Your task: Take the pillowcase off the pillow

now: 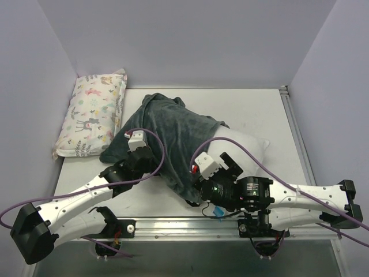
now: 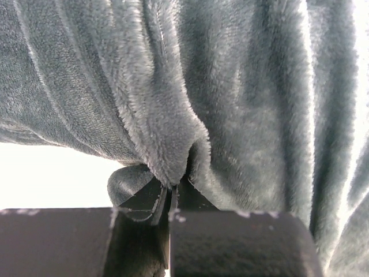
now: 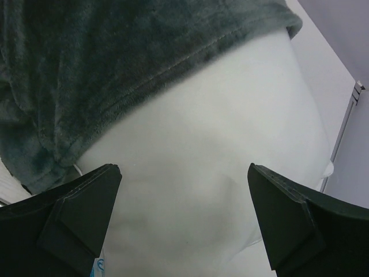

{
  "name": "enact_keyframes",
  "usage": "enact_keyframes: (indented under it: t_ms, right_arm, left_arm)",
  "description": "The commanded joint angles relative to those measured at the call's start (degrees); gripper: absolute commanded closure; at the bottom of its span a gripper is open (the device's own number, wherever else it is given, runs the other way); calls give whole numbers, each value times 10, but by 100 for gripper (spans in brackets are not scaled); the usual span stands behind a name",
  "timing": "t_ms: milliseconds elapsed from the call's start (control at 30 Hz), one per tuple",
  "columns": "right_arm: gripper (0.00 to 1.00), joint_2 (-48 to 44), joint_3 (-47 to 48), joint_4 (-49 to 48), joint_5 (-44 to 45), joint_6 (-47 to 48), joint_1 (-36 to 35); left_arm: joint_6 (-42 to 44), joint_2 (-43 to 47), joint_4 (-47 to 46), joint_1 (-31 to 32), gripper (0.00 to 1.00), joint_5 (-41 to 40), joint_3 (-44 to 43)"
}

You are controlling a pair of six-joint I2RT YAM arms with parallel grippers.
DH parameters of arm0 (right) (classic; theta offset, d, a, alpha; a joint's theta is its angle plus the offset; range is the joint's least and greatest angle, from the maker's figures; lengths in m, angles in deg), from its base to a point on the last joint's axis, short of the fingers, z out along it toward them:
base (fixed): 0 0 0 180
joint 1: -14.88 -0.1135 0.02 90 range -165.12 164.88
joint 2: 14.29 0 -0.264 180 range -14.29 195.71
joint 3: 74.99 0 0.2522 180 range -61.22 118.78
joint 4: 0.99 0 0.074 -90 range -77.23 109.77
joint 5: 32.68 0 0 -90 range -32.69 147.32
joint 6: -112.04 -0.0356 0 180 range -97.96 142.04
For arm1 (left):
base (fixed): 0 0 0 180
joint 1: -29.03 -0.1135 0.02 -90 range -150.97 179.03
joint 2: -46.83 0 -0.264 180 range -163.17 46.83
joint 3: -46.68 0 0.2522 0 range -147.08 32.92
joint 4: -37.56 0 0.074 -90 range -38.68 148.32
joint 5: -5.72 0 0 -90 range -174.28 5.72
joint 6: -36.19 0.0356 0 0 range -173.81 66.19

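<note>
The pillowcase [image 1: 173,133] lies plush dark grey-teal side up in the middle of the table, covering most of the white pillow [image 1: 245,144], whose right end sticks out of its hem. My left gripper [image 1: 151,164] is shut on a fold of the pillowcase [image 2: 167,150] at its near left side. My right gripper [image 1: 222,164] is open over the bare pillow [image 3: 219,173], its fingers [image 3: 86,202] spread wide on either side. The pillowcase hem [image 3: 144,81] runs across the upper left of the right wrist view. The zebra side is hidden.
A smaller pillow with pastel animal print [image 1: 92,112] leans at the back left corner against the left wall. Lilac walls close the table on three sides. A metal rail [image 1: 294,127] runs along the table's right edge. Purple cables loop over both arms.
</note>
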Motion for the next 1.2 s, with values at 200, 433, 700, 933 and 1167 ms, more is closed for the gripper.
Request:
enact_keyframes:
  t_ms: [200,433,700,933,1167]
  right_arm:
    - [0,19,33,10,-1,27,-28]
    - [0,53,-27,13,-9,-38,-45]
    - [3,97,-40,-1,34,-67,1]
    - [97,61,-17,-57,-24,-15,93]
    - [100,-44,142,-57,-130,50,116]
  left_arm:
    - [7,24,-17,-1,100,11,-23]
    - [13,28,-5,-3,100,12,-31]
    - [17,36,1,-3,100,13,-47]
    - [53,36,24,-5,100,5,-98]
    - [143,45,94,-6,100,-43,-249]
